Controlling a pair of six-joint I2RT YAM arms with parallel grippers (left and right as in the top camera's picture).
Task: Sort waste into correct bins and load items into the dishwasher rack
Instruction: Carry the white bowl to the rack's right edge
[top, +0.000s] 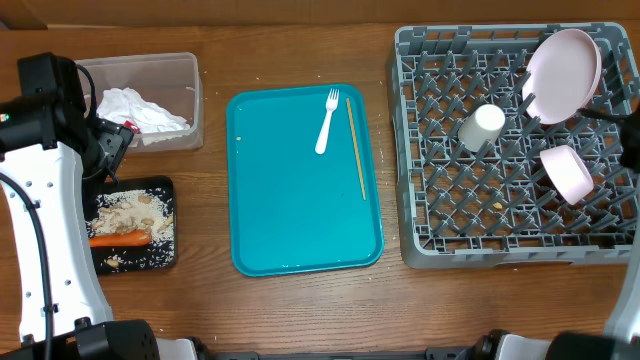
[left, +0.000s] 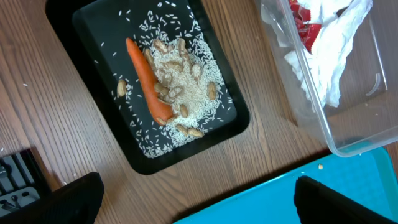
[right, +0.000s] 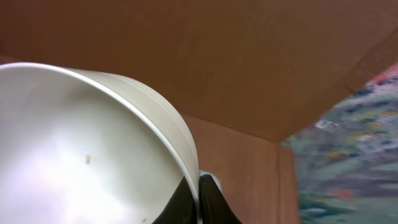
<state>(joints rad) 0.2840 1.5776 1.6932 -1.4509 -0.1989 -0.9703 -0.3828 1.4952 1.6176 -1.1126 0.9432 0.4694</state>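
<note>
My left gripper (left: 199, 199) hangs open over the edge of the black tray (left: 93, 25) near the clear tub, holding nothing. The black tray holds an orange carrot (left: 146, 78) and rice scraps (left: 193, 93). White napkins (left: 333, 56) and a red wrapper (left: 305, 25) lie in the clear tub (left: 348, 146). My right gripper (right: 199, 199) is shut on the rim of a light pink bowl (right: 81, 149), held tilted above the grey rack (top: 450, 225) at its back right (top: 563, 62). In the rack lie a second bowl (top: 567, 172) and a cup (top: 482, 127).
A teal tray (top: 300, 230) sits in the middle of the table with a white fork (top: 327, 122) and a wooden chopstick (top: 355, 148) on it. The left arm (top: 40, 200) stands along the table's left edge beside the black tray (top: 165, 185).
</note>
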